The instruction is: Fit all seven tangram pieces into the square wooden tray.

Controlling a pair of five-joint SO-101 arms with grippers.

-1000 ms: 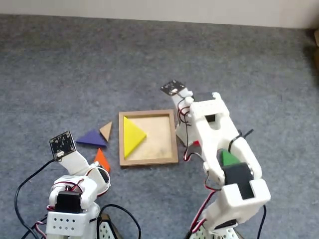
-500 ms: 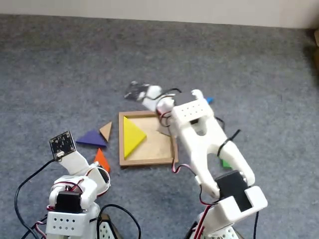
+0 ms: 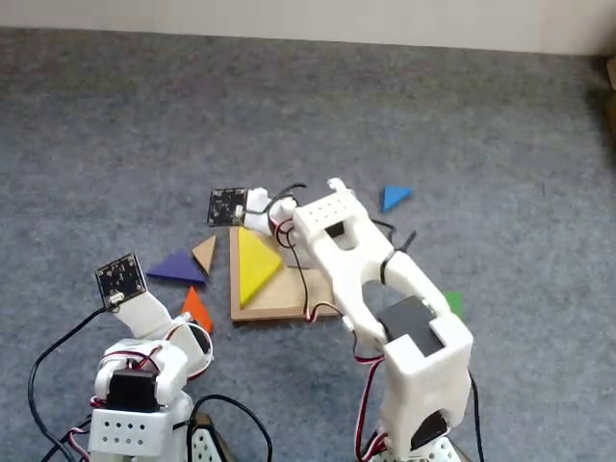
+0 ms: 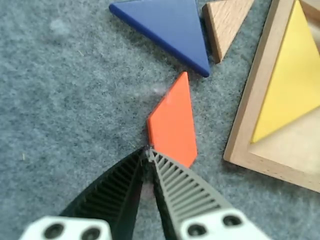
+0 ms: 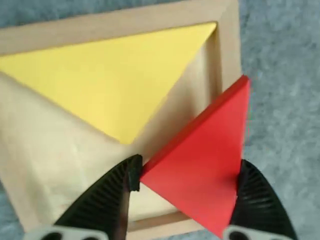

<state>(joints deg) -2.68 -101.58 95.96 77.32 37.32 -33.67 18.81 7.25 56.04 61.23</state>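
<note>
Swung over from beside the tray, the right arm (image 3: 366,279) now stretches across the wooden tray (image 3: 279,310), where the yellow triangle (image 3: 252,262) lies. Its pincer (image 5: 187,172) grips a red triangle (image 5: 205,170) above a tray corner, seemingly ready to place it. The left pincer (image 4: 150,156) rests closed, touching the orange piece (image 4: 172,122).

Grey felt-like tabletop (image 3: 115,115) across whole scene. Pale strip (image 3: 289,19) along far edge. Dark, unidentifiable object (image 3: 610,106) at right edge.
</note>
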